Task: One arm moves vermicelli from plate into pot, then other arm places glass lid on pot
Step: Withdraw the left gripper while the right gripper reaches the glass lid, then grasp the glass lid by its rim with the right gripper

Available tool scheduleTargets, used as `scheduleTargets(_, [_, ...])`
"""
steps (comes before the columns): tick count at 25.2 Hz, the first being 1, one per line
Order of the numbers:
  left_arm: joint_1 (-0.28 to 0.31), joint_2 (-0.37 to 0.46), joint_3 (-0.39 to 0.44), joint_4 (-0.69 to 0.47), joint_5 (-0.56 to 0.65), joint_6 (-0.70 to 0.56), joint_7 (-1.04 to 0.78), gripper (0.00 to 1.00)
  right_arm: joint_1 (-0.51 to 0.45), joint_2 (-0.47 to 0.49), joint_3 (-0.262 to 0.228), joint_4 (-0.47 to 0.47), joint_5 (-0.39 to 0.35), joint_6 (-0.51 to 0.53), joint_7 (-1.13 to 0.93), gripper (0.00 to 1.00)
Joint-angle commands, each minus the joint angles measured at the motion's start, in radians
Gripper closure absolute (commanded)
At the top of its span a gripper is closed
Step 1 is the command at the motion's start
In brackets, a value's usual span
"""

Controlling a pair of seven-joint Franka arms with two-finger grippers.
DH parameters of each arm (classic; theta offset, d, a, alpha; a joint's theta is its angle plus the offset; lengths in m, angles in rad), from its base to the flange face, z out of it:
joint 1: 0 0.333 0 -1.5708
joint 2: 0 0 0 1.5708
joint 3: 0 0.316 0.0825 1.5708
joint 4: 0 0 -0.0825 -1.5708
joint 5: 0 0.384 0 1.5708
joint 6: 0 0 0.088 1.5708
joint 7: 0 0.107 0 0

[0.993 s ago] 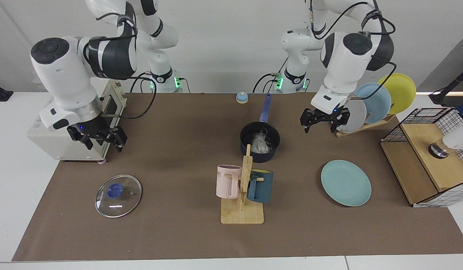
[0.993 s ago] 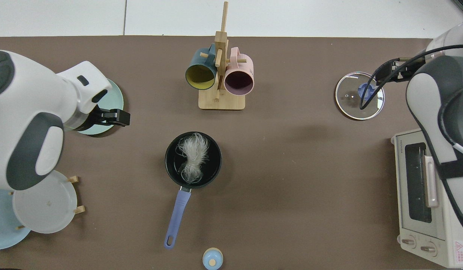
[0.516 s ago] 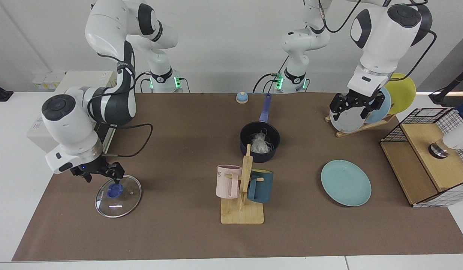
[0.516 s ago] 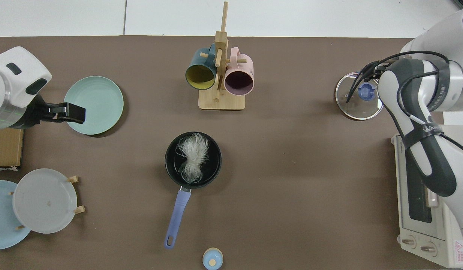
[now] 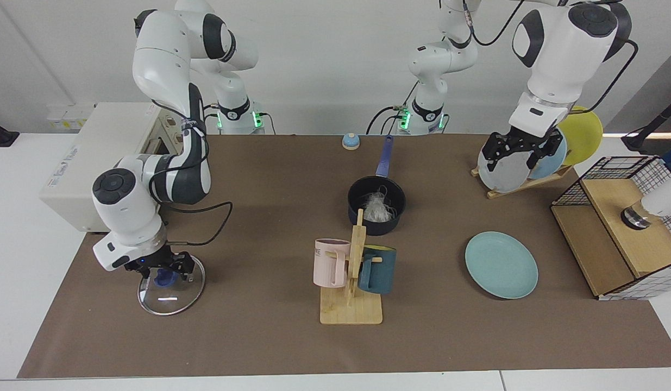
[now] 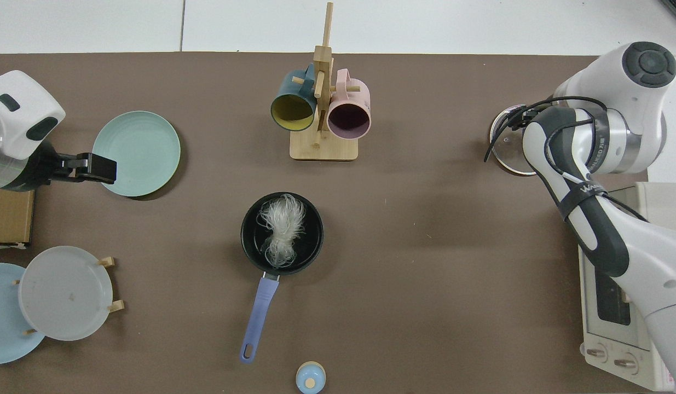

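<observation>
The vermicelli (image 5: 376, 208) (image 6: 282, 229) lies inside the dark pot (image 5: 368, 224) (image 6: 311, 243), whose blue handle points toward the arm bases. To the side of the pot, the teal-green plate (image 5: 501, 264) (image 6: 136, 153) is bare. The glass lid (image 5: 171, 296) (image 6: 503, 155) lies flat on the mat. My right gripper (image 5: 164, 269) is down on the lid, open, its fingers on either side of the blue knob. In the top view that arm hides most of the lid. My left gripper (image 5: 517, 157) (image 6: 99, 167) hangs open and empty, high up in front of the plate rack.
A wooden mug rack (image 5: 350, 304) with a pink and a dark teal mug stands just in front of the pot. A toaster oven (image 5: 80, 163) sits behind the right arm. The rack of grey, light-blue and yellow plates (image 5: 503, 174), a wire basket (image 5: 620, 228) and a small blue bell (image 5: 351, 141) border the mat.
My right gripper swung from beside the oven and lowered over the lid's knob. My left gripper rose and shifted a little near the plate rack.
</observation>
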Motion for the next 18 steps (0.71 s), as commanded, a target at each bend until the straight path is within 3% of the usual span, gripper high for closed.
scheduleTargets(1, [0.008,-0.008,-0.017,0.002,-0.003,-0.021,0.022,0.0,-0.017,-0.02,0.006,-0.065,0.006,0.038,-0.03,0.01])
scheduleTargets(18, [0.016,-0.008,-0.018,0.002,-0.002,-0.026,0.085,0.0,-0.034,-0.017,0.006,-0.102,0.006,0.102,-0.064,0.01])
